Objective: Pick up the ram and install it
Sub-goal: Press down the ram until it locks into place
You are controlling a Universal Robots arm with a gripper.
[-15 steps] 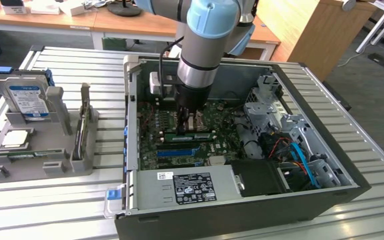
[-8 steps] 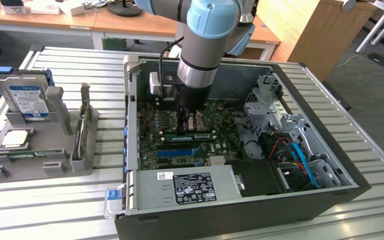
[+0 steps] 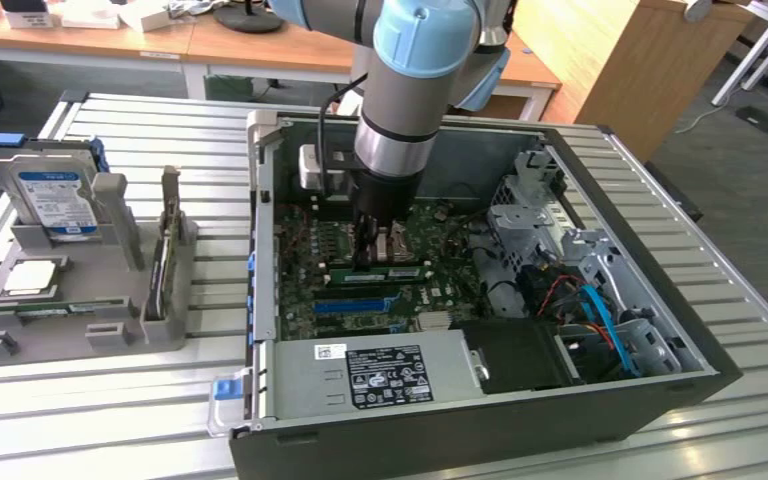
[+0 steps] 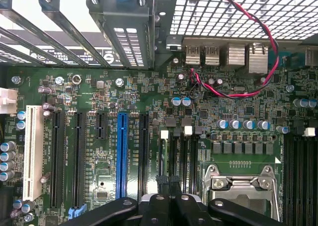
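Site: open computer case (image 3: 651, 330) lying on its side on a slatted metal table (image 3: 758, 300), side panel off. The arm (image 3: 404, 100) enters from above, near the case wall on the exterior view's far side.

Clearances: the case walls form a rim around the motherboard (image 3: 357, 300). A power supply (image 3: 371, 375) fills the near end, and a metal drive cage (image 3: 531, 210) with orange and blue cables occupies the exterior view's right. Open room for the arm is the middle bay over the board. In the wrist view the slot brackets (image 4: 119, 32) and the perforated rear panel (image 4: 223, 12) stand close beyond the board's edge, with a red and black wire (image 4: 258, 77) looping across the rear ports.

Tool: the gripper (image 3: 376, 240) is low over the board, its black fingers (image 4: 154, 206) pressed together with no gap showing between the tips. In the wrist view the gripper (image 4: 169, 203) sits next to the empty CPU socket (image 4: 243, 186), in line with the narrow memory slots (image 4: 176, 151).

Task item: the ram (image 3: 381, 270) lies lengthwise along the memory slots, directly under the gripper tips and just beside them (whether the tips touch or pinch it cannot be told).

Other: a grey holder (image 3: 91, 320) stands on the table outside the case on the exterior view's left, well apart from the gripper, carrying a blue-labelled hard drive (image 3: 57, 200) upright and a square silver CPU (image 3: 35, 277) lying flat
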